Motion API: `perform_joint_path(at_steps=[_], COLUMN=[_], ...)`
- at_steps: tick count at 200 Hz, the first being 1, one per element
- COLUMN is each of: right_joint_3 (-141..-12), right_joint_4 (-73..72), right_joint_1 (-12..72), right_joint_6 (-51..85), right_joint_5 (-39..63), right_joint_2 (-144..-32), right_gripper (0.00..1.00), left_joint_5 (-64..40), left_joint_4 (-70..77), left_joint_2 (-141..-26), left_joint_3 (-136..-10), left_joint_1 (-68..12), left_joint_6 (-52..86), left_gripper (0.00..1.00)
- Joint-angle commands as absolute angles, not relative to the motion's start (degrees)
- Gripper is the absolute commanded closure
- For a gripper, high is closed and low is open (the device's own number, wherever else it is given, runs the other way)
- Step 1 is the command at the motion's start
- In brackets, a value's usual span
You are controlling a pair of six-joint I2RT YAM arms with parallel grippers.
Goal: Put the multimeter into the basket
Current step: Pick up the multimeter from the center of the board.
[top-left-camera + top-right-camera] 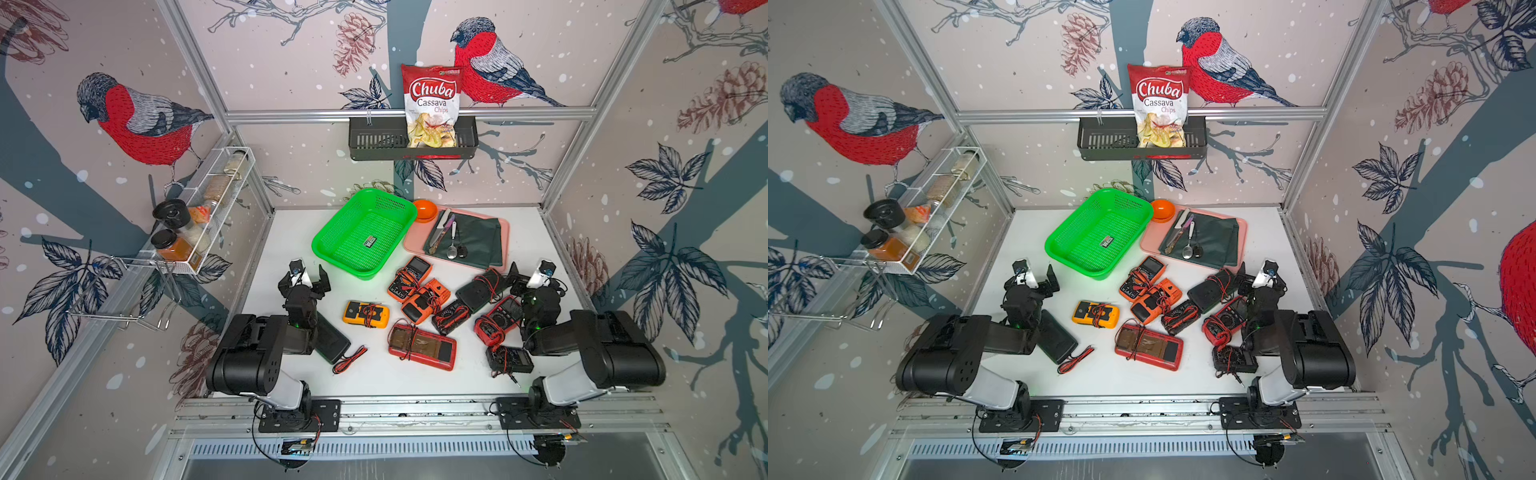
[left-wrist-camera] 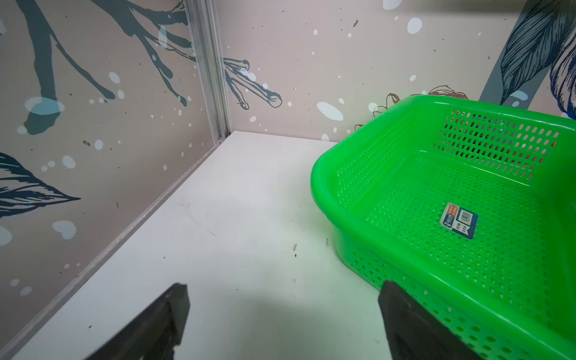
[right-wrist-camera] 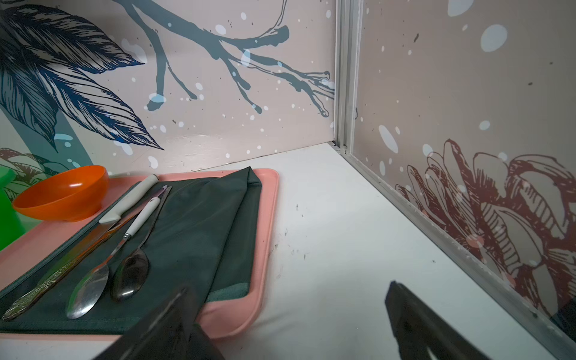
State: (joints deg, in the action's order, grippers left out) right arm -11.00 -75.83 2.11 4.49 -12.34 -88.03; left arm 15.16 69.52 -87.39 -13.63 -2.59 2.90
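**Basket** [image 1: 349,232]: bright green perforated plastic, at 11 o'clock on the white desk [image 1: 374,382]. I see a sticker [image 1: 369,241] on its floor.

**Multimeters**: I log every one on the desk, outside the basket, most with leads wound round them.
- The yellow multimeter [image 1: 365,313] lies alone near centre, toward 8 o'clock.
- The orange multimeter [image 1: 409,272] sits just beside the basket's near corner.
- The second orange multimeter [image 1: 424,301] touches the first.
- The large red multimeter [image 1: 422,347] is at 6 o'clock.
- The red-and-black multimeter [image 1: 498,318] is at 4 o'clock.
- The small black multimeter [image 1: 509,359] is at 5 o'clock.
- The black multimeter [image 1: 332,340] lies partly under the left arm, with loose leads [image 1: 349,359] beside it.

**Left hand** [image 2: 283,299]: at 9 o'clock, fingers spread wide over bare desk and gripping nothing. The basket's wall is just beside one finger.

**Right hand** [image 3: 291,296]: at 3 o'clock, fingers spread wide and gripping nothing.

**Pink tray** [image 3: 268,212]: at 1 o'clock. It carries an orange bowl [image 1: 424,209] and a dark green cloth [image 1: 478,241] with cutlery on it.
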Motion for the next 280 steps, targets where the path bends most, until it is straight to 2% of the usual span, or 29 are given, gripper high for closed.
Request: perform_joint_path(at_steps=[1, 201, 280], right_joint_3=[-11.09, -11.21, -9.35], right_joint_4=[-76.65, -76.13, -69.01], right_joint_1=[2.13, 2.2, 2.28], right_joint_6=[4.53, 4.8, 6.82], right_joint_5=[-13.01, -14.07, -19.78], right_joint_2=[-87.96, -87.46, -74.41], right_gripper=[0.01, 0.01, 0.01], left_joint_5=[15.43, 15.76, 18.63], left_joint_4=[70.66, 70.94, 61.04], left_joint_2=[-87.28, -87.11, -75.13], left_joint_3=[-13.79, -13.58, -13.84], left_joint_1=[-2.42, -2.37, -2.39], left_joint_6=[2.35, 2.42, 3.52], left_gripper=[0.02, 0.02, 0.01])
